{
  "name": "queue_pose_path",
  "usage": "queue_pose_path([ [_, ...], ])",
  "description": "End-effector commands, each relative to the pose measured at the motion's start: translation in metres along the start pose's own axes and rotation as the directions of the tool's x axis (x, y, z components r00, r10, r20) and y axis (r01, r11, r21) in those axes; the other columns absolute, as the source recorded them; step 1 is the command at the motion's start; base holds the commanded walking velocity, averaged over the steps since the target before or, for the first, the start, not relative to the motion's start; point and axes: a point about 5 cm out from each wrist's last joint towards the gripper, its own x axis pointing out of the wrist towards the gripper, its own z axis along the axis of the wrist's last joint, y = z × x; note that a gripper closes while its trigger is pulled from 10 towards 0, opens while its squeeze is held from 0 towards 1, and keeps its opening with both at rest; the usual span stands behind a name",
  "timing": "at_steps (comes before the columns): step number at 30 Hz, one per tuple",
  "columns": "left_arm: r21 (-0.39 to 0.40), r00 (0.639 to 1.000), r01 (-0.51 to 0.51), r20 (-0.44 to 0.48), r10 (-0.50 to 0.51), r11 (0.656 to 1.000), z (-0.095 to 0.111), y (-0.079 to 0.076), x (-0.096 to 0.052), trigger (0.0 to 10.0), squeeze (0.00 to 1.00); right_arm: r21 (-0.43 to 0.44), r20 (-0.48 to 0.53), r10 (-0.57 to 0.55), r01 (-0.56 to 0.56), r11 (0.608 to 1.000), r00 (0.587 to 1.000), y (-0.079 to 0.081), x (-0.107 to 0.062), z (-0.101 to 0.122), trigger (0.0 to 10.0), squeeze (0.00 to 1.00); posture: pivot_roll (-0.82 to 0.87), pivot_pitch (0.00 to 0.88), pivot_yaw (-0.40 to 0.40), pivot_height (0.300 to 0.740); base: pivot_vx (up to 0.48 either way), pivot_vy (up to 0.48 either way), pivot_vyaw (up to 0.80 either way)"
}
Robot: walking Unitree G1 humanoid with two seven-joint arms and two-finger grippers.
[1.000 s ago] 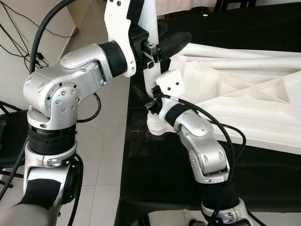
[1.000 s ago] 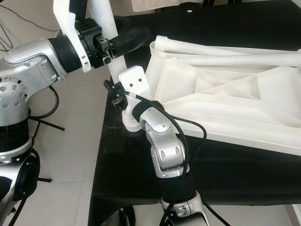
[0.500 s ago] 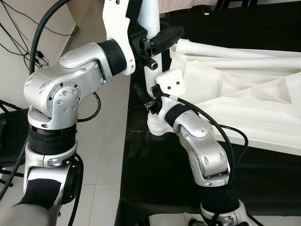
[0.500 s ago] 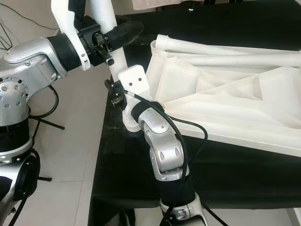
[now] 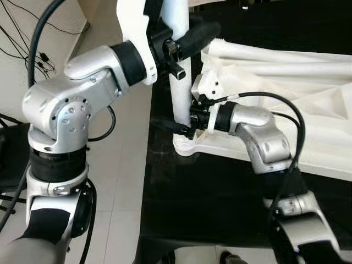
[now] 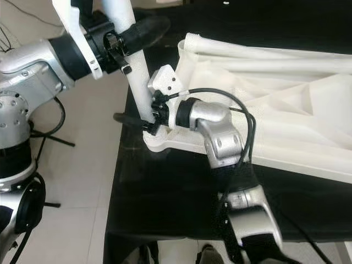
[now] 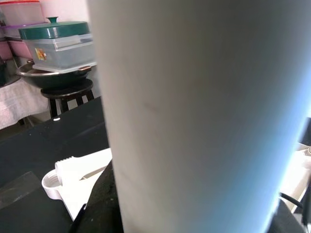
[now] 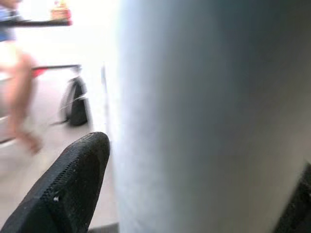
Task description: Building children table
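Observation:
A white table leg [image 5: 180,82] stands upright in the corner socket [image 5: 185,146] of the upturned white table top [image 5: 291,104], which lies on a black-covered surface. My left gripper [image 5: 184,41] is shut on the leg high up, one black finger [image 6: 146,28] wrapping its far side. My right gripper [image 5: 184,127] is open around the leg just above the socket, with a finger [image 6: 127,117] poking out past it. Up close in both wrist views, the leg [image 7: 194,116] [image 8: 214,116] runs between black fingers [image 8: 68,184].
The black surface's edge [image 5: 147,181] runs just left of the leg, with tiled floor [image 5: 124,187] and cables beyond. More white legs [image 5: 275,55] lie along the top's far side. A stool with a green-lidded container [image 7: 58,43] stands behind. A person's legs [image 8: 19,97] are nearby.
My right arm has swung its elbow up and to the right, and its gripper has turned around the base of the leg. The left gripper keeps its hold high on the leg.

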Motion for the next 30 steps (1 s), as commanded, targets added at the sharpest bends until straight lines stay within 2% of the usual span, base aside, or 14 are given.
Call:
queue_pose_path([
  [1,-0.035,0.995,0.065,-0.070,-0.068,0.997,-0.015,-0.009,0.005,0.0,0.00,-0.019,0.004,0.131,-0.131,0.991,0.991,0.012,0.021,0.002,10.0,0.00,0.04,0.256,0.132,0.740,0.000,0.000,0.00],
  [4,-0.035,0.995,0.066,-0.071,-0.068,0.997,-0.015,-0.009,0.005,0.0,0.00,-0.005,0.018,0.176,-0.176,0.984,0.984,0.011,0.026,0.004,10.0,0.00,0.04,0.261,0.130,0.740,0.000,0.000,0.00],
  [5,-0.035,0.995,0.067,-0.072,-0.069,0.997,-0.015,-0.009,0.006,0.0,0.00,0.005,0.027,0.188,-0.189,0.982,0.982,0.011,0.029,0.004,0.0,0.00,0.04,0.264,0.125,0.740,0.000,0.000,0.00],
  [15,-0.030,0.995,0.074,-0.071,-0.076,0.997,-0.014,-0.007,0.007,0.0,0.00,0.033,0.095,0.267,-0.271,0.962,0.959,0.007,0.033,0.002,0.0,0.00,0.03,0.253,0.128,0.740,0.000,0.000,0.00],
  [24,-0.025,0.993,0.086,-0.075,-0.088,0.996,-0.012,-0.008,0.006,0.0,0.00,0.043,0.116,0.245,-0.251,0.967,0.963,0.004,0.030,-0.002,0.0,0.00,0.03,0.246,0.144,0.740,0.000,0.000,0.00],
  [25,-0.020,0.993,0.083,-0.077,-0.085,0.996,-0.011,-0.008,0.007,10.0,1.00,0.049,0.121,0.227,-0.234,0.971,0.966,0.004,0.028,-0.003,0.0,0.00,0.03,0.246,0.146,0.740,0.000,0.000,0.00],
  [30,-0.048,0.996,0.050,-0.070,-0.053,0.998,-0.009,-0.007,0.008,10.0,1.00,0.059,0.116,0.150,-0.158,0.986,0.982,0.001,0.026,-0.007,0.0,0.00,0.02,0.249,0.149,0.740,0.000,0.000,0.00],
])
